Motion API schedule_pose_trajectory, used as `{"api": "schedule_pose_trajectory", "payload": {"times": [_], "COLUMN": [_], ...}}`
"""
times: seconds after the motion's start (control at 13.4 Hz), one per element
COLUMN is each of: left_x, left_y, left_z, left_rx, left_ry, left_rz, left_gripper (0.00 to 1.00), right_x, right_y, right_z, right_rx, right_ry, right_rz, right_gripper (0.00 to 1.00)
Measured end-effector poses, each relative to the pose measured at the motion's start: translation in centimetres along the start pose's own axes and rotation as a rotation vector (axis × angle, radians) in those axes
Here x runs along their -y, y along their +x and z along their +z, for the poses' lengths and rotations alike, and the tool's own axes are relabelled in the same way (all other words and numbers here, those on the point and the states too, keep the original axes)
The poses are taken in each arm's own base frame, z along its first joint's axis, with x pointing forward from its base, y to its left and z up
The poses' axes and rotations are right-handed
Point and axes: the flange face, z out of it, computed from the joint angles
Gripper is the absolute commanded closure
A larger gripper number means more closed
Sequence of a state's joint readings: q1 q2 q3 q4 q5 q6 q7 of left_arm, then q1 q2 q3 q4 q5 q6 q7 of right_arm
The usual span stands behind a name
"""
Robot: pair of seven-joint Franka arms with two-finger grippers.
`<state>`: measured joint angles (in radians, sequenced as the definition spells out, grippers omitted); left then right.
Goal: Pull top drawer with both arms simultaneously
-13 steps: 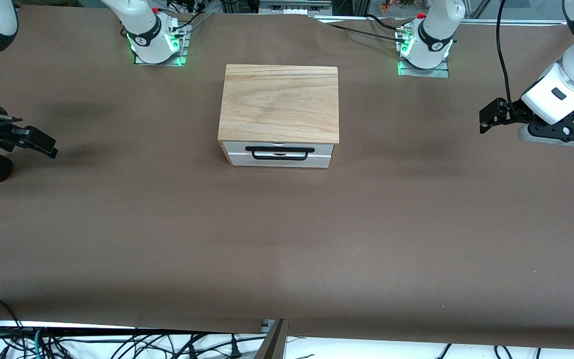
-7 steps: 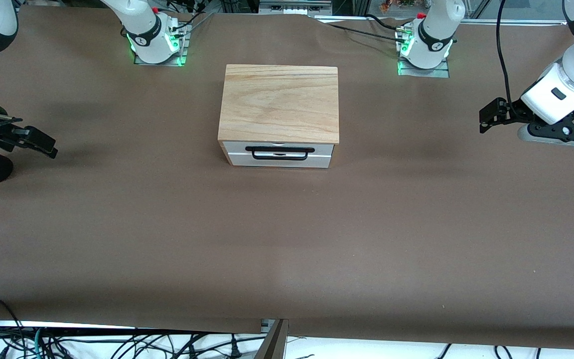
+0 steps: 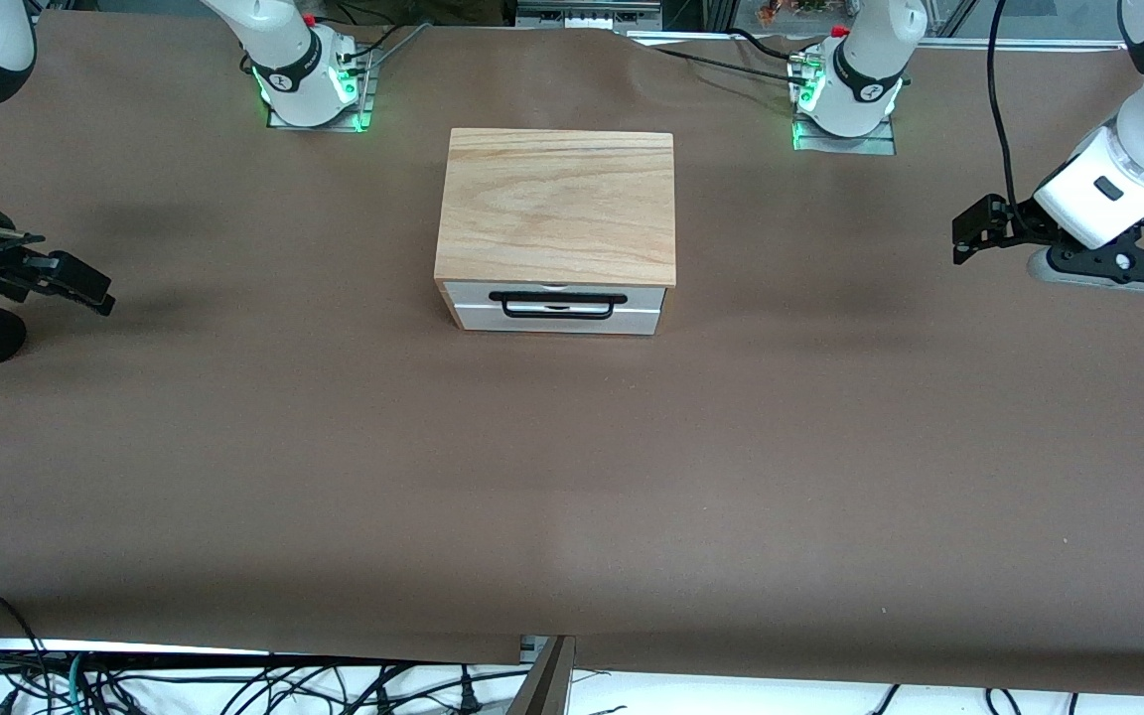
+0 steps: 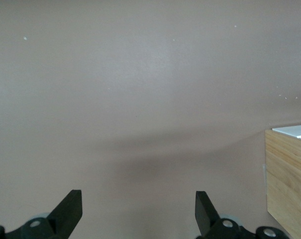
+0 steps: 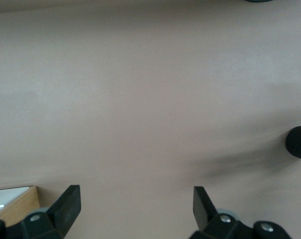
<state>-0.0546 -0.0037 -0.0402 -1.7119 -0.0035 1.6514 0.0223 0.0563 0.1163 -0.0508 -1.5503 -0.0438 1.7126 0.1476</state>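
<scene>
A wood-topped box (image 3: 557,204) with a shut white-fronted, black-handled top drawer (image 3: 557,304) stands mid brown worktop (image 3: 572,477); both black grippers hover at the worktop's ends.

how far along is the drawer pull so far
Nothing looks done: the top drawer sits shut, flush in the box. In hand: the left gripper and right gripper hang over bare table at their own ends, fingers open, holding nothing. Left: reach the black handle, grip it and pull together.

A robotics lab: two white robot arms bolted on metal base plates (image 3: 318,117) with green lights glowing, a counter (image 3: 572,477) covered in plain brown paper, and loose black cables (image 3: 234,685) tangled along the counter's near edge
</scene>
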Motion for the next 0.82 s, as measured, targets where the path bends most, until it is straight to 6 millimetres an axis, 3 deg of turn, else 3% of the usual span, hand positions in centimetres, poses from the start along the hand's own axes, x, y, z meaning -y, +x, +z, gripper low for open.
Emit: {"api": "schedule_pose_trajectory", "payload": {"times": [0.15, 0.3, 0.6, 0.82], "left_x": [-0.8, -1.7, -4.7, -8.4], "left_y": [0.8, 1.8, 4.8, 6.9], "left_z": [1.6, 4.0, 9.4, 14.3], "left_rx": [0.030, 0.072, 0.158, 0.223], "left_ry": [-0.052, -0.124, -0.333, -0.566], "left_rz": [0.001, -0.003, -0.018, 0.014], "left_gripper": [0.00, 0.00, 0.00, 0.00], "right_x": [0.5, 1.9, 7.0, 10.1], "right_y": [-0.1, 0.1, 0.4, 0.2], "right_z": [0.4, 2.2, 7.8, 10.5], "right_rx": [0.011, 0.047, 0.150, 0.242], "right_ry": [-0.001, -0.004, 0.033, 0.233], "right_rz": [-0.008, -0.030, -0.086, -0.048], "right_gripper": [0.00, 0.00, 0.00, 0.00]}}
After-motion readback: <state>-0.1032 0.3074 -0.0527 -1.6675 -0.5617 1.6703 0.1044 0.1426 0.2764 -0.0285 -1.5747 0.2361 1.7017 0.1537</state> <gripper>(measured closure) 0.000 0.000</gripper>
